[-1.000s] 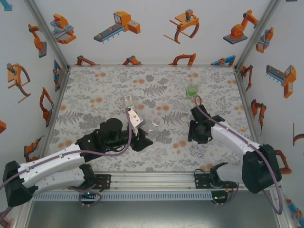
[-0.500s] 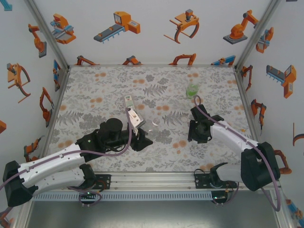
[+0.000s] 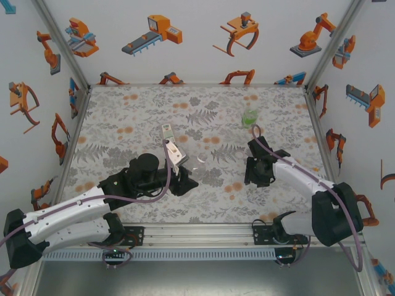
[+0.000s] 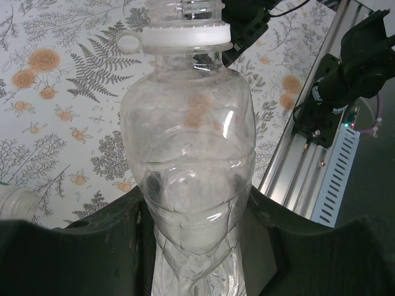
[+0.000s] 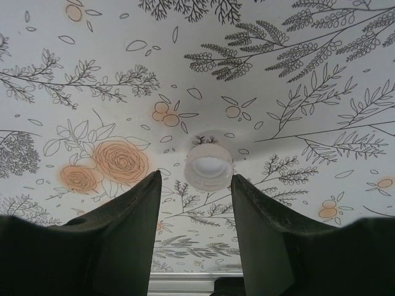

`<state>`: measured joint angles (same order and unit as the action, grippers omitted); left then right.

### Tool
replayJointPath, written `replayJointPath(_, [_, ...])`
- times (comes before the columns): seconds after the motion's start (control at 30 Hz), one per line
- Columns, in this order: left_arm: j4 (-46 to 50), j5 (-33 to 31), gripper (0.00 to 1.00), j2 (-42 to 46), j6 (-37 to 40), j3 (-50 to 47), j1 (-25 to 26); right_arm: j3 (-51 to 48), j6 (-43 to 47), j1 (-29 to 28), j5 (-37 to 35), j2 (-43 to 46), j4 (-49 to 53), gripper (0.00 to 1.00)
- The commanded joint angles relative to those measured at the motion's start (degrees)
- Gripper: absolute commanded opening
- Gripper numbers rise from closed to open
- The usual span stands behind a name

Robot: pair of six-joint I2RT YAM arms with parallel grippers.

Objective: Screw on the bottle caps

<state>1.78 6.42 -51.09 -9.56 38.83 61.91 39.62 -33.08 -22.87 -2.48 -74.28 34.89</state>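
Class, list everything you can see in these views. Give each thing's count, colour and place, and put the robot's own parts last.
clear bottle: 1, see-through, uncapped, held in the left gripper
labelled bottle: 1, white and green, lying mid-table
green bottle: 1, far right of the table
cap: 1, white, on the table at the right gripper's tips
table: 1, grey floral with orange
walls: white, with orange robot pictures
left gripper: black, shut on the clear bottle
right gripper: black, open, by a cap
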Motion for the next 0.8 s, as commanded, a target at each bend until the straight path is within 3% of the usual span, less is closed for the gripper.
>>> replayJointPath(0.0, [-0.32,-0.20,0.00,0.47,-0.13,-0.16,0.28,-1.44,0.64,0.69,0.03,-0.71,-1.01,0.48])
replayJointPath(0.33, [-0.30,0.00,0.00,-0.05,0.15,0.11,0.18,-3.85,0.25,2.41,2.21,-1.67,-3.56,0.44])
replayJointPath(0.77, [-0.20,0.09,0.00,-0.78,0.25,0.87,0.09,3.40,1.24,2.76,2.22,2.40,1.14,0.47])
